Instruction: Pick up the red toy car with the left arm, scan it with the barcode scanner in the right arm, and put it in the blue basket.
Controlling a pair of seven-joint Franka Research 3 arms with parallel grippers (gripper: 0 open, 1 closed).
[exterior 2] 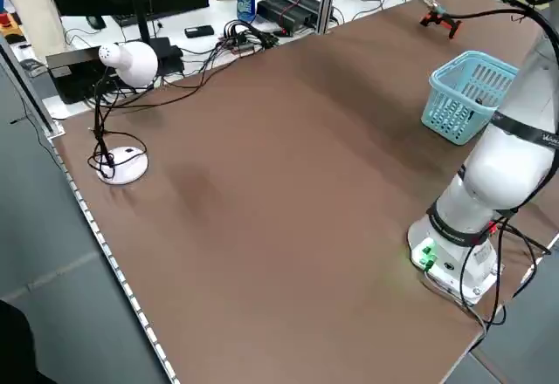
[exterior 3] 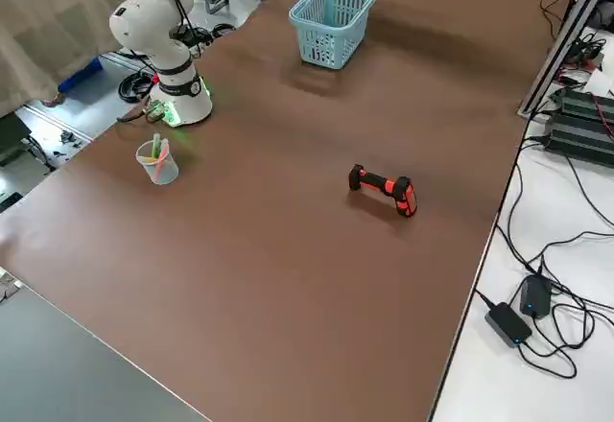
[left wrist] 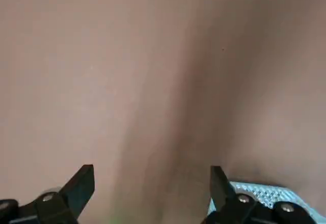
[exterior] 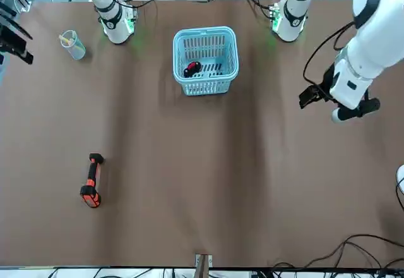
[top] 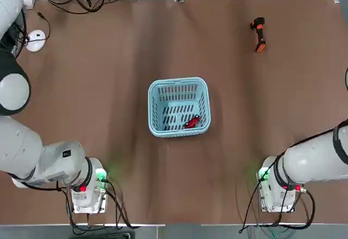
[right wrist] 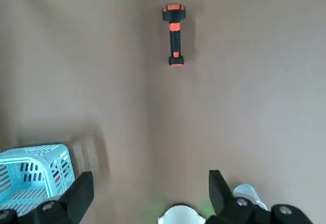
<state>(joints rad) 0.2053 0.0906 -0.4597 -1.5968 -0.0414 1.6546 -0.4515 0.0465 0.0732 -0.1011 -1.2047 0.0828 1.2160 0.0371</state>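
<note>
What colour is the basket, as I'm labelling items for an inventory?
The basket is light blue, seen best in the top view.

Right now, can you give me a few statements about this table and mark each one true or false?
1. The red toy car lies inside the blue basket. True.
2. The barcode scanner is gripped by the right arm. False: it lies on the table, away from both arms.
3. The left arm's fingers are apart with nothing between them. True.
4. The right arm's fingers are closed tight together. False: they stand open.
5. A cup holding some slim items stands inside the basket. False: it is on the table, outside the basket.
</note>
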